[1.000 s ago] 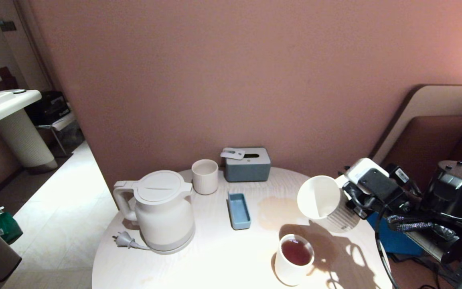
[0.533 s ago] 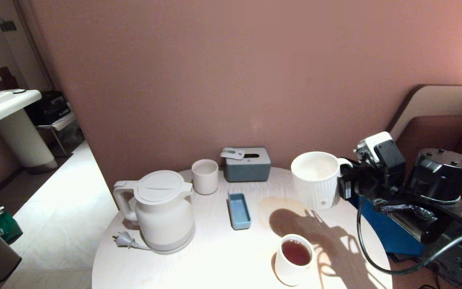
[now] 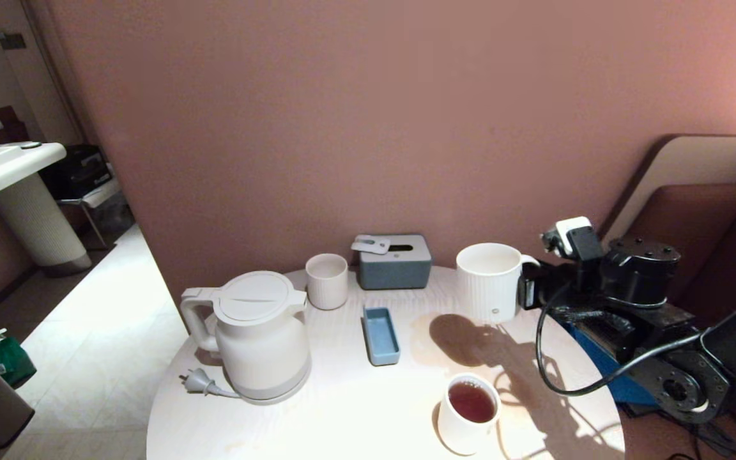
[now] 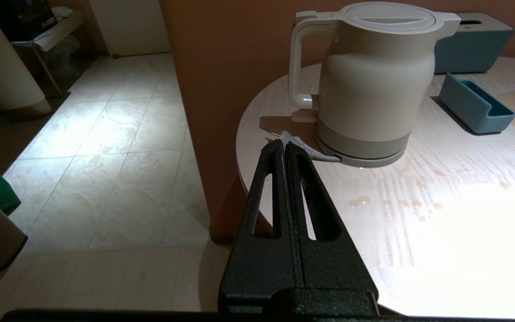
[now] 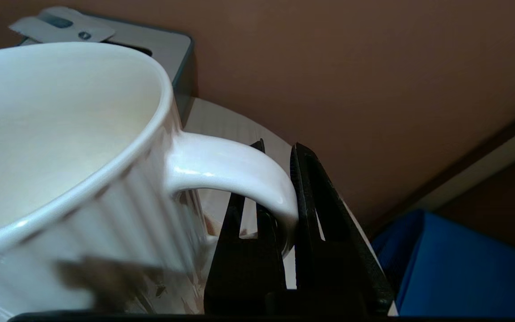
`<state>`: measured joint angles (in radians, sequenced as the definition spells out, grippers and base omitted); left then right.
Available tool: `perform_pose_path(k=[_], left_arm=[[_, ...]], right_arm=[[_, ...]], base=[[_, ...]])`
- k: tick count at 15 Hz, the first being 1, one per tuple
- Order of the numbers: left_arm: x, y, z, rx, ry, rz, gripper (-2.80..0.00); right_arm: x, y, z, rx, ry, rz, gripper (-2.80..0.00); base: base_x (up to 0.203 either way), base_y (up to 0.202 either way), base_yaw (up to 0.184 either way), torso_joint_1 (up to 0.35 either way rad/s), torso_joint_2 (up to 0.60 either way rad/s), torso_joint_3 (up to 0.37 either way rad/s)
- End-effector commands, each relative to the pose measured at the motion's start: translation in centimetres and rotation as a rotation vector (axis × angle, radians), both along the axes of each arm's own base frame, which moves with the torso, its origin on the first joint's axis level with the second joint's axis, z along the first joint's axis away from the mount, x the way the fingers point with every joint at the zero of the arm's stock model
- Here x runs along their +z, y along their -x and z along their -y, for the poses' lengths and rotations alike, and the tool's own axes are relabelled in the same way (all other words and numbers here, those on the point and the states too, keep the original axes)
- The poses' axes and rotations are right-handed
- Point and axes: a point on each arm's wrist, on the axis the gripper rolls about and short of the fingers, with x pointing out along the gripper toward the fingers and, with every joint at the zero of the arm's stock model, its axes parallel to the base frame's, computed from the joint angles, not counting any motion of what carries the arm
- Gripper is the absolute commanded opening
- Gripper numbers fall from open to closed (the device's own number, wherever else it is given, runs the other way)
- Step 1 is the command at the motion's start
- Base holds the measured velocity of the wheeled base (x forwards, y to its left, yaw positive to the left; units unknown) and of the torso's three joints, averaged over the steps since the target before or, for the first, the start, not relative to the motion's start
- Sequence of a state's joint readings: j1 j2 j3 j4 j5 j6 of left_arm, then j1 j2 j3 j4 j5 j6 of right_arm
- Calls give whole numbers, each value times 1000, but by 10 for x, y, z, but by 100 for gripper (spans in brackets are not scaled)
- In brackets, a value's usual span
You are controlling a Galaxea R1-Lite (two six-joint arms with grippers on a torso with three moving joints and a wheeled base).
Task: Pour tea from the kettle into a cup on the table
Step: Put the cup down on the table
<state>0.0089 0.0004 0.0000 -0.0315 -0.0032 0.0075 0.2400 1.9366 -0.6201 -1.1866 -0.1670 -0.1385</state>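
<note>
From the head view, the kettle stands on the left of the table, while the right gripper holds the ribbed cup upright by its handle at the far right, in the air above the tabletop. The left wrist view shows the left gripper pressed together near the kettle's base. The right wrist view shows the jaws pinching the cup's handle.
</note>
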Motion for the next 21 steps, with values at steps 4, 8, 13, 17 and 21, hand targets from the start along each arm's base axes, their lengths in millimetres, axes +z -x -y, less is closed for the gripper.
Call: perform_pose_path(k=[4,8,13,17,21], left_arm=[[0,0,0,0,0,0,-280],[0,0,0,0,0,0,-280],[0,0,0,0,0,1,-280],[0,0,0,0,0,0,-280],[0,0,0,0,0,0,-280]], right_arm=[[-47,-39,-5,-43,8,-10,-280],[-78,-52,-8,-44,24,-66,-280],[-95,-65,-12,-39,43,-82,-280],[-96,-71,-17,-27,59,-97,-280],[-105,-75,-19,-16,111,-109,-280]], base=[[0,0,0,0,0,0],[0,0,0,0,0,0],[0,0,0,0,0,0],[0,0,0,0,0,0],[0,0,0,0,0,0]])
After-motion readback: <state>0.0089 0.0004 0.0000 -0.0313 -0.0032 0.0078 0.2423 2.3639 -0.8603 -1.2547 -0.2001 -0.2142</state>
